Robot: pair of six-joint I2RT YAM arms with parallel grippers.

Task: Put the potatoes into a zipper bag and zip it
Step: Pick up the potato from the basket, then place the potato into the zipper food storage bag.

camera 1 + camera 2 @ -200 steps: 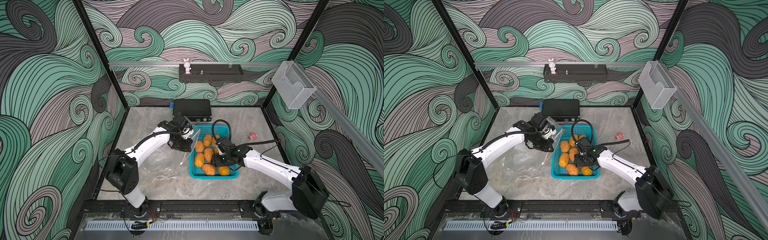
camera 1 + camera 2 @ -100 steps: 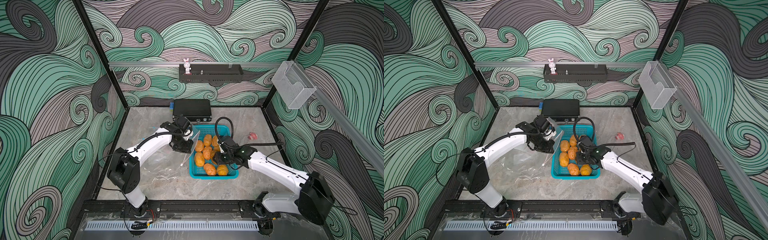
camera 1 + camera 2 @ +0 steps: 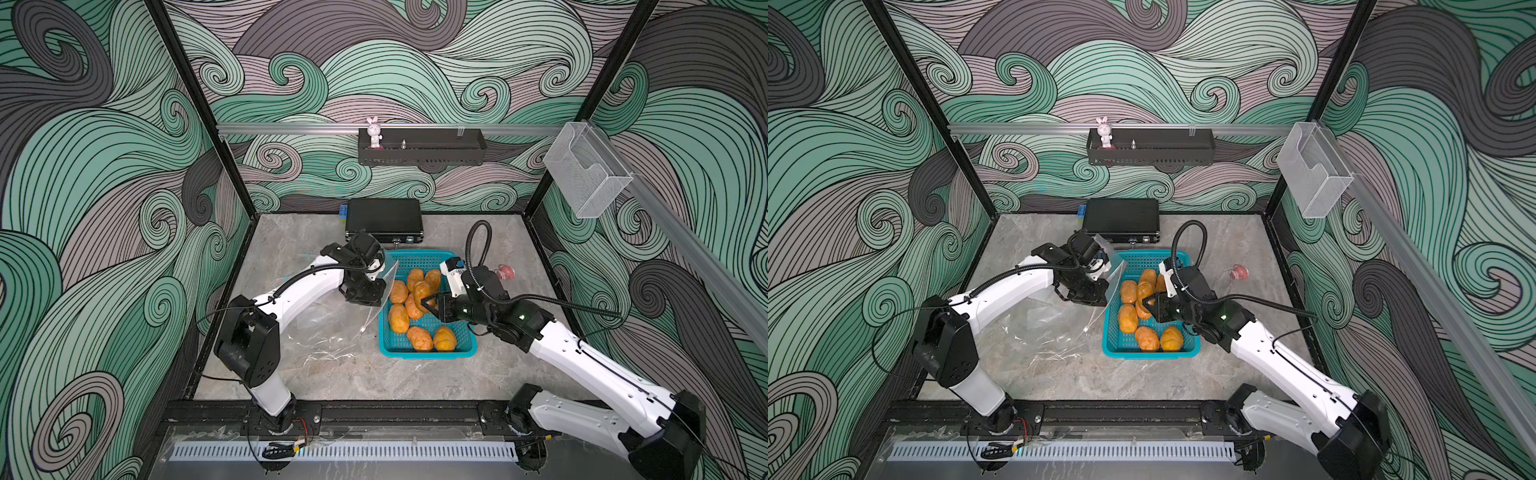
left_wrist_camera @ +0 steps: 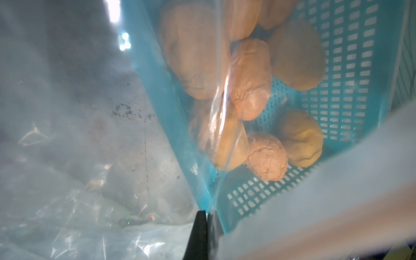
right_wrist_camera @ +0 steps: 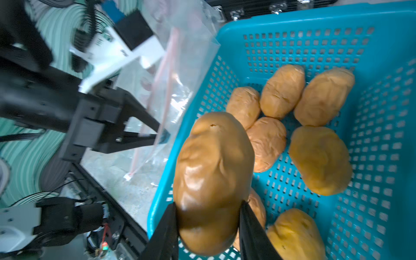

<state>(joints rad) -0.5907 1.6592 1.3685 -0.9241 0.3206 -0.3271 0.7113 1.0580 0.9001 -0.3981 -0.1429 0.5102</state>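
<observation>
The job looks barely begun; the right gripper (image 3: 427,305) has its two fingers clamped on the sides of one darker brown potato (image 5: 213,175), which hangs above the left side of the blue basket (image 3: 426,354), clear of the others; the rest of the potatoes (image 3: 399,318), at least seven by my count, lie loose on the basket floor, some touching, two near the front wall; the left gripper (image 5: 161,136) is pinched together on the top edge of the clear zipper bag (image 3: 328,328), near its pink zip strip, holding that edge raised just beside the basket's left wall while the body of the bag trails down onto the stone table (image 3: 374,386); no potato shows inside the bag in either top view, and the left wrist camera, looking through the plastic, shows only the basket and table beyond; whether the mouth gapes wide enough to take a potato I cannot tell; so, as I judge it, every potato has yet to go in, this one first, and the zip has yet to be closed.
</observation>
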